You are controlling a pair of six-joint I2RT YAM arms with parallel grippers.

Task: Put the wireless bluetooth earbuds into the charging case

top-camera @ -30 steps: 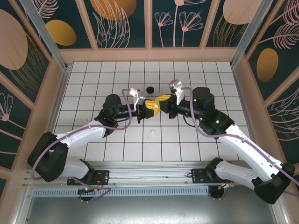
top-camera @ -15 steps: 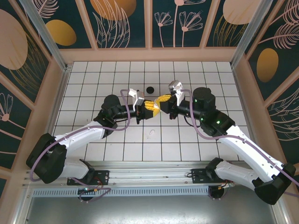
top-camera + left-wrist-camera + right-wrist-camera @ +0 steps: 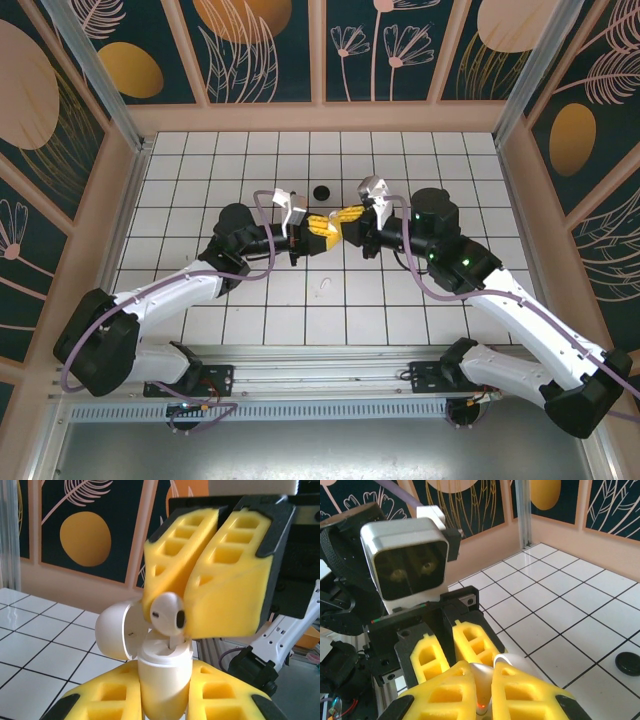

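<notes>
My left gripper (image 3: 165,696) is shut on a white charging case (image 3: 163,669), held upright with its lid (image 3: 116,630) swung open to the left. From above, my right gripper (image 3: 186,616) is shut on a white earbud (image 3: 167,612) whose stem dips into the case's open top. In the right wrist view the earbud (image 3: 483,680) sits pinched in my right gripper (image 3: 482,672), with my left gripper (image 3: 449,647) just beyond. Seen from the top, the left gripper (image 3: 318,228) and right gripper (image 3: 347,214) meet above mid-floor. Another white earbud (image 3: 325,288) lies on the tiles nearer the arms.
A small black round thing (image 3: 321,191) lies on the white tiled floor (image 3: 200,190) just beyond the grippers, and it also shows in the right wrist view (image 3: 627,662). Patterned walls (image 3: 260,50) enclose the floor on three sides.
Both grippers, still joined at the case, have stayed practically in place, the left one rising slightly. Neither grip has changed.
</notes>
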